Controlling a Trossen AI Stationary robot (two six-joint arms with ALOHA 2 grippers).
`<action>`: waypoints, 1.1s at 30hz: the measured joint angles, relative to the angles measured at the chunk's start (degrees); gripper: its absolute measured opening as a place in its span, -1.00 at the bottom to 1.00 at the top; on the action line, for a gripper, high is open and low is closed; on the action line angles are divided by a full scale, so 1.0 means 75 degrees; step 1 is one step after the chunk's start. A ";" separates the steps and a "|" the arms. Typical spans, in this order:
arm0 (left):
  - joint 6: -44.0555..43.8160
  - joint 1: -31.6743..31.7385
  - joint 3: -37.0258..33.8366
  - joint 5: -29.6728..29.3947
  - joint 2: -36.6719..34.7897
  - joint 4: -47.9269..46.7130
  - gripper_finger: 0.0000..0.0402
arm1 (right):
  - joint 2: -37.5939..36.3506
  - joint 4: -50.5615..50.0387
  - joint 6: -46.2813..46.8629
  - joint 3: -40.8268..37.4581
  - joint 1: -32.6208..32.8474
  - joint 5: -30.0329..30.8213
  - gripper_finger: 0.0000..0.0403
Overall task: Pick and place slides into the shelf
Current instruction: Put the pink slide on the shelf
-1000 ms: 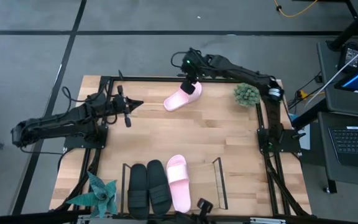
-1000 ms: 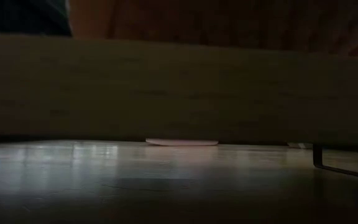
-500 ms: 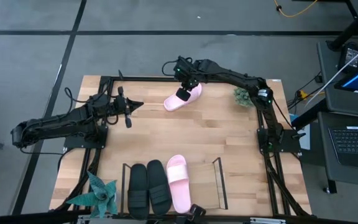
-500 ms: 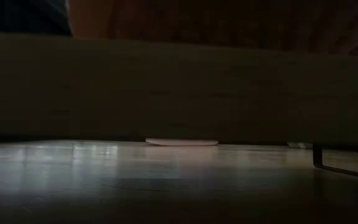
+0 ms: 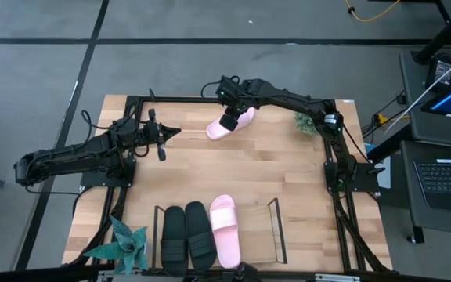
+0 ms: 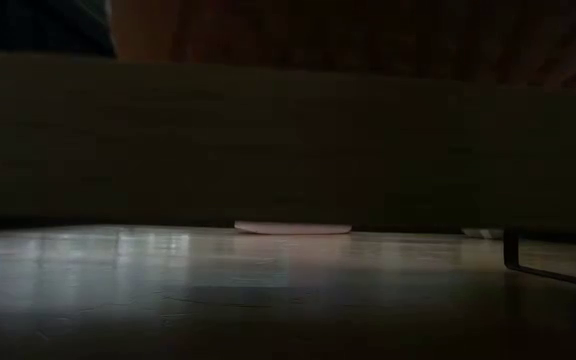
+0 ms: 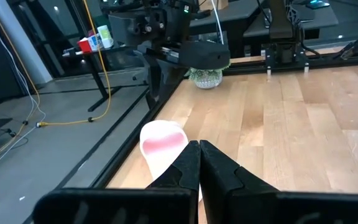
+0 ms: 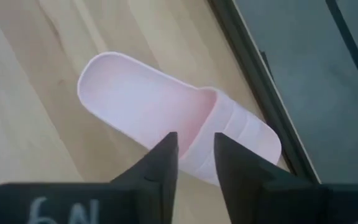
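Observation:
A pale pink slide (image 5: 227,125) lies sole down on the table near the far edge. It also shows in the right wrist view (image 8: 166,106) and the left wrist view (image 7: 161,143). My right gripper (image 5: 229,121) hovers open right above it, fingers pointing down, its fingertips (image 8: 194,146) over the edge of the strap (image 8: 241,134). My left gripper (image 5: 164,133) is shut and empty at the far left, pointing at the slide. The shelf (image 5: 276,229) at the near edge holds two black slides (image 5: 186,235) and one pink slide (image 5: 224,229).
A small potted plant (image 5: 310,119) stands at the far right, beside the right arm. A teal plant (image 5: 128,243) stands at the near left corner. The black frame (image 5: 174,99) runs along the far edge just behind the slide. Bare wood lies in the table's middle.
My right gripper has gone toward the table's left and slightly nearer, from over the slide's far end to over its middle. The pink slide has stayed where it was.

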 joint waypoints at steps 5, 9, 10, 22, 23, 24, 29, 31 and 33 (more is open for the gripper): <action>0.0000 0.0000 0.0000 0.0000 0.0000 -0.0006 -1.00 | 0.0001 0.0074 0.0381 -0.0140 0.0004 0.0023 -0.36; 0.0003 0.0000 0.0000 -0.0003 0.0000 -0.0100 -1.00 | 0.0106 0.0123 0.0445 -0.0276 0.0002 0.0029 -0.35; 0.0003 0.0000 0.0000 -0.0008 0.0000 -0.0147 -1.00 | 0.0145 0.0170 0.0447 -0.0331 0.0004 0.0028 -0.35; 0.0012 0.0000 0.0000 -0.0026 0.0000 -0.0240 -1.00 | 0.0230 0.0312 0.0252 -0.0376 0.0013 0.0024 -0.35; 0.0012 0.0000 0.0000 -0.0029 0.0002 -0.0245 -1.00 | 0.0230 0.0298 0.0164 -0.0376 0.0011 0.0023 -0.35; 0.0012 0.0000 0.0000 -0.0029 0.0000 -0.0245 -1.00 | 0.0230 0.0278 0.0075 -0.0376 -0.0016 0.0023 -0.35; 0.0009 0.0000 0.0000 -0.0032 0.0000 -0.0354 -1.00 | 0.0198 0.0031 0.0068 -0.0321 -0.0346 -0.0648 -0.35; 0.0009 0.0000 0.0000 -0.0035 0.0000 -0.0361 -1.00 | 0.0148 0.0017 0.0067 -0.0321 -0.0568 -0.1208 -0.35; 0.0009 0.0000 0.0000 -0.0035 0.0000 -0.0361 -1.00 | 0.0080 0.0000 0.0029 -0.0318 -0.0843 -0.1816 -0.35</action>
